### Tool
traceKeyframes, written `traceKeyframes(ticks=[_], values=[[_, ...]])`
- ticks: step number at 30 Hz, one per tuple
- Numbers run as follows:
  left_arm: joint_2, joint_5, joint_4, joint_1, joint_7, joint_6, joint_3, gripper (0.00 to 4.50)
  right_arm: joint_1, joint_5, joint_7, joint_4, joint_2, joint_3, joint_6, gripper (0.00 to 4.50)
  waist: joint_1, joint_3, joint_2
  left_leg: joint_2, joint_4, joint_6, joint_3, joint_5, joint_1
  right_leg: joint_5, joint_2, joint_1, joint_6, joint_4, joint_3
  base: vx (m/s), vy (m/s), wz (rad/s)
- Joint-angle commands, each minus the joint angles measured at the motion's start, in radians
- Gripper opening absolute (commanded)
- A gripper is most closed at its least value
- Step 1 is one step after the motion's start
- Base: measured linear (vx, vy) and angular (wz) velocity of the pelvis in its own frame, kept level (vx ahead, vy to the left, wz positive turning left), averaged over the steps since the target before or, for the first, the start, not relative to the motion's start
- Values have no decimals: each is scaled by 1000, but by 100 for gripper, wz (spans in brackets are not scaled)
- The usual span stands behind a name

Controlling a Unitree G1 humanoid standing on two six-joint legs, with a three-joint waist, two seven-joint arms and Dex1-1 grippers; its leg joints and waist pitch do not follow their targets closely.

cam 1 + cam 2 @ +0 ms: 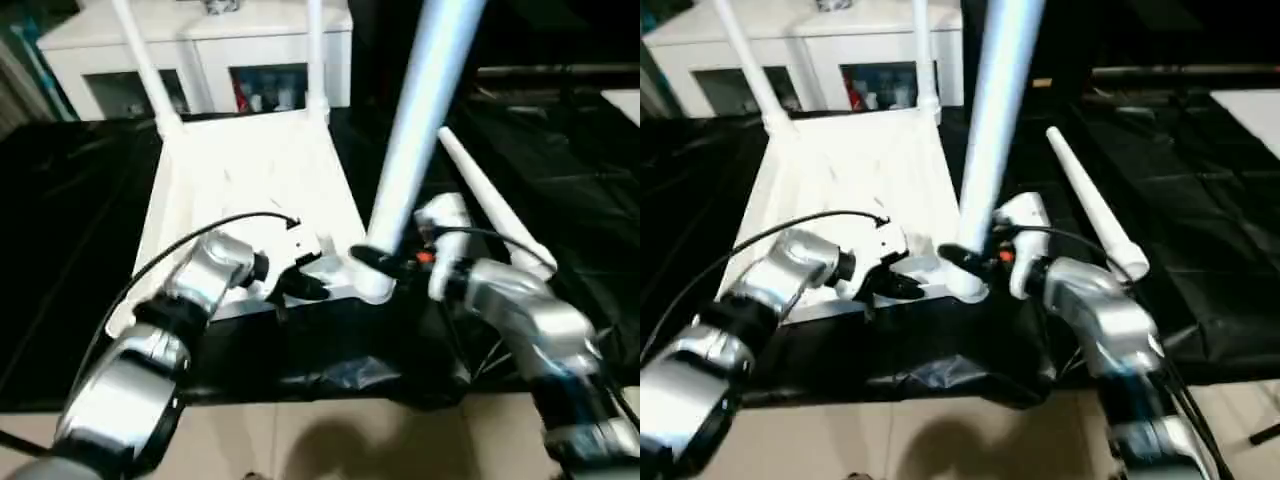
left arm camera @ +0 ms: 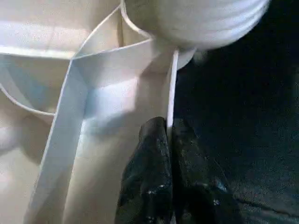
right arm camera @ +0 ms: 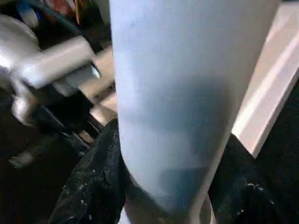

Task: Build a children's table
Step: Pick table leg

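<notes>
The white table top (image 1: 250, 170) lies upside down on a black sheet, ribbed side up. Two white legs (image 1: 145, 65) (image 1: 315, 55) stand in its far corners. A third leg (image 1: 420, 110) rises steeply from the near right corner, tilted to the right. My right gripper (image 1: 375, 260) is shut on this leg (image 3: 187, 93) just above its lower end. My left gripper (image 1: 305, 285) is shut on the thin near rim (image 2: 173, 84) of the top, right beside that corner. A fourth leg (image 1: 490, 210) lies loose on the sheet to the right.
A white cabinet with glass doors (image 1: 200, 50) stands behind the table top. The black sheet (image 1: 60, 220) covers the work surface, and its front edge hangs over a light floor (image 1: 300, 440). My left arm (image 3: 51, 60) is close beside the held leg.
</notes>
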Motion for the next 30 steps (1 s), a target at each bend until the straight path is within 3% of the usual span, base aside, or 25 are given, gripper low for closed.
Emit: traceKeyframes(ticks=[1,2,3,7,11,13,18,23,25,29,30], values=[[19,7,7,51,16,42,0,0,-32,-15,7,37,-5,5,-29,187,9,-65,-32,24,-66,102,4,-48,24,172,-31,36,-330,-57,8,0,0,0],[22,8,-3,56,15,38,0,0,-46,-21,7,63,-6,6,-38,187,10,-66,-40,23,-65,106,5,-38,22,187,-31,39,-329,-53,8,0,0,0],[24,8,-8,59,14,30,1,0,-56,-25,6,81,-7,6,-45,187,13,-67,-33,22,-63,111,5,-28,23,199,-34,36,-327,-51,8,0,0,0],[34,-3,-89,89,16,64,10,0,-105,-39,8,178,-14,-9,-80,186,13,-68,-45,21,-62,113,8,-14,21,235,-33,38,-325,-48,8,0,0,0],[40,0,-117,103,16,87,2,0,-115,-45,35,213,-27,-17,-85,186,12,-66,-47,22,-62,110,9,-18,21,255,-30,39,-327,-47,9,0,0,0],[43,2,-129,110,20,92,-3,0,-104,-24,77,197,-41,-13,-47,186,12,-65,-49,21,-62,109,10,-29,23,253,-29,39,-330,-49,9,0,0,0],[38,1,-129,109,25,94,-3,0,-91,-17,122,208,-55,-4,-41,186,16,-68,-43,21,-59,112,9,-13,24,300,-27,40,-337,-45,8,0,0,0],[37,-5,-155,106,29,109,-1,0,-110,-28,66,338,-10,-40,-142,186,11,-67,-35,22,-62,93,8,-46,24,272,-29,38,-352,-47,6,0,0,0],[36,-8,-161,106,34,112,2,0,-112,-28,52,359,3,-53,-165,186,9,-66,-36,22,-63,89,8,-56,26,263,-28,39,-351,-48,6,0,0,0],[24,-22,-163,109,59,116,20,0,-49,-19,34,360,35,-71,-194,186,4,-63,-35,23,-68,75,8,-95,28,207,-28,39,-344,-55,7,0,0,0],[20,-23,-159,111,68,111,24,0,-22,-15,35,344,42,-70,-197,186,4,-63,-39,23,-69,75,9,-100,28,200,-28,38,-343,-56,7,0,0,0]])
